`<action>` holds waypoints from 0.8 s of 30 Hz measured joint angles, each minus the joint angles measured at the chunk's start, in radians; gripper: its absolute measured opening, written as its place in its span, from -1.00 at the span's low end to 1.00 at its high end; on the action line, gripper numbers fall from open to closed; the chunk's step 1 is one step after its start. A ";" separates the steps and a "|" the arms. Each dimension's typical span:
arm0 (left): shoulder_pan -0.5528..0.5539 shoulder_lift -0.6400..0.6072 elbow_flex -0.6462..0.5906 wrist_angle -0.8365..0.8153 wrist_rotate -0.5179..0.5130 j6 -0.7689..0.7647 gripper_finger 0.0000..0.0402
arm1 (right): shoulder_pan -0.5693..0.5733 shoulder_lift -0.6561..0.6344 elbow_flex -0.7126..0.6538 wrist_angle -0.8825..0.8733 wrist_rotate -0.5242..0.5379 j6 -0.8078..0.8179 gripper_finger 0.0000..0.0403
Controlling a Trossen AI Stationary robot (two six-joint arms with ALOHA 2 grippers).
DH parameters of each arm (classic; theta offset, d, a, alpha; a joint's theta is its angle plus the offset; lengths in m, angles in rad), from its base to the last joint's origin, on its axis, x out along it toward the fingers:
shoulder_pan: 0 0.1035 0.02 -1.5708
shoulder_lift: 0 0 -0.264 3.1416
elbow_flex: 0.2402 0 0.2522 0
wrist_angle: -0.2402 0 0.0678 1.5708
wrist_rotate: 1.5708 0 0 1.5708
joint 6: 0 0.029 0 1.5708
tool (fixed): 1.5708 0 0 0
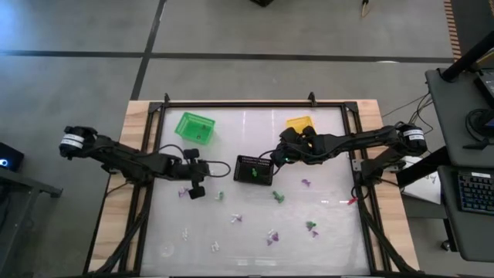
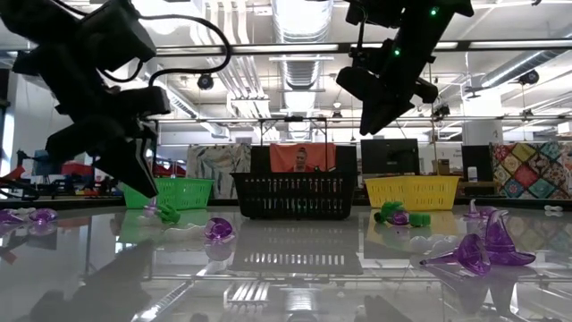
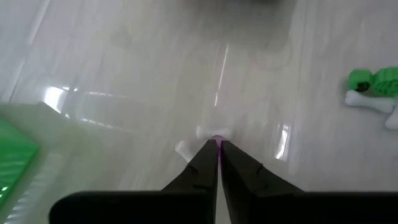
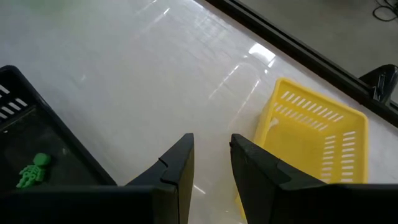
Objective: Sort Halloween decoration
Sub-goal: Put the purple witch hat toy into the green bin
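— Fingers first: what have yours got?

— On my left gripper (image 3: 217, 144) they pinch a sliver of purple trinket (image 3: 218, 140) above the table (image 1: 324, 232). My right gripper (image 4: 211, 144) hangs parted and bare between the black basket (image 1: 255, 169) and the yellow basket (image 4: 311, 137).

— And the rest?

— One green trinket (image 4: 32, 169) lies in the black basket; other trinkets (image 1: 272, 235) dot the table.

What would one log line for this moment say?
left claw: shut on purple trinket | right claw: open, empty, between black basket and yellow basket
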 joint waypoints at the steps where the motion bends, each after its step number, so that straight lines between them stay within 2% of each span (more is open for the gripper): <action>1: 0.000 0.000 0.012 -0.022 0.006 0.000 -1.00 | 0.000 0.000 0.000 0.000 0.000 0.000 -0.52; 8: 0.014 -0.051 0.089 -0.137 0.016 0.024 -1.00 | 0.000 0.000 0.000 0.000 -0.003 0.000 -0.52; 15: 0.103 -0.175 0.097 -0.169 -0.010 0.053 -1.00 | 0.000 0.000 0.000 0.000 -0.003 0.000 -0.52; 17: 0.143 -0.212 0.096 -0.170 -0.062 0.052 -1.00 | 0.000 0.000 -0.001 0.001 -0.003 0.000 -0.52; 22: 0.304 -0.257 0.095 -0.175 -0.310 0.019 -1.00 | 0.000 0.000 -0.006 0.024 -0.002 -0.005 -0.52; 24: 0.400 -0.258 0.095 -0.172 -0.324 0.046 -1.00 | 0.000 0.000 -0.008 0.036 -0.002 -0.012 -0.52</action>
